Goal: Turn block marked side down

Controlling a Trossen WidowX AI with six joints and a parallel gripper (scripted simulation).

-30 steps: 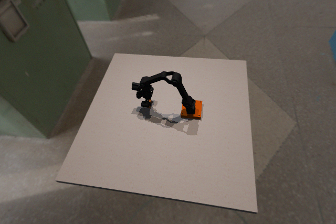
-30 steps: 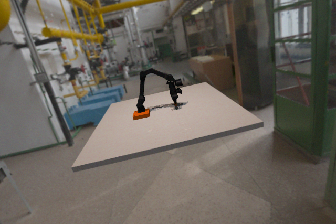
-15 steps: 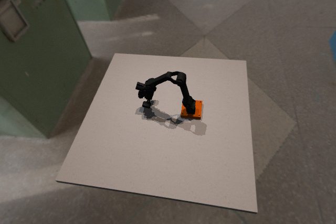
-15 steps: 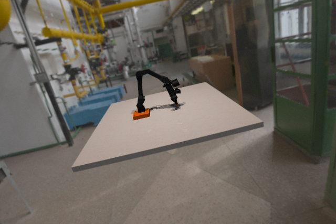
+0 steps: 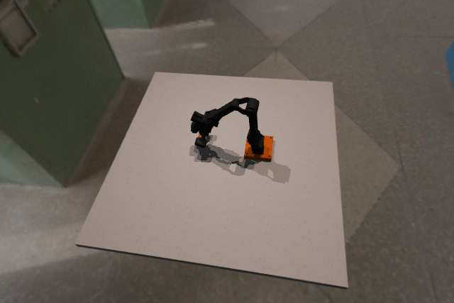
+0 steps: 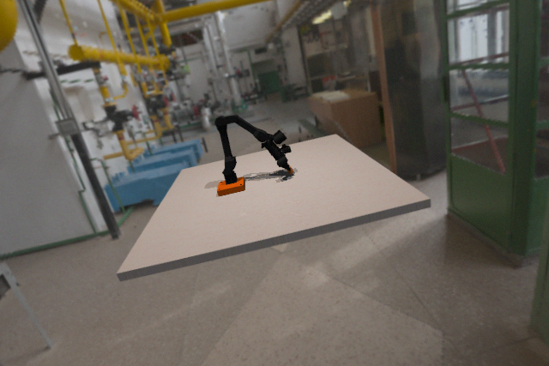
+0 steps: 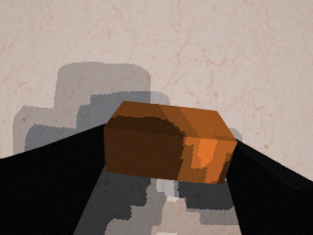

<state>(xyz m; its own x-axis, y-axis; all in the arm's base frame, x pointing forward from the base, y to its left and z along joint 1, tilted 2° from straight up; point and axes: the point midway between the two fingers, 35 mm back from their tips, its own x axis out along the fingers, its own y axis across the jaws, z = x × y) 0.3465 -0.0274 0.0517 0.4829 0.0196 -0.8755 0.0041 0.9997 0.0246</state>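
Note:
The block [image 5: 199, 135] [image 6: 292, 171] [image 7: 168, 154] is a small orange box. In the wrist view it spans between both black fingers, and two plain faces show, partly in shadow. No mark can be made out on them; its other faces are hidden. My gripper [image 7: 168, 139] is shut on the block, one finger against each end. In the top and exterior views the gripper slants down and outward from the arm, low over the table [image 5: 220, 218] [image 6: 310, 202] [image 7: 245, 49]. The block looks slightly above the table, but the exact gap cannot be told.
The arm's orange base [image 5: 268, 147] [image 6: 231, 188] stands on the table, to the right of the block in the top view and to the left in the exterior view. The arm arches between base and block. Shadows of arm and gripper lie on the table.

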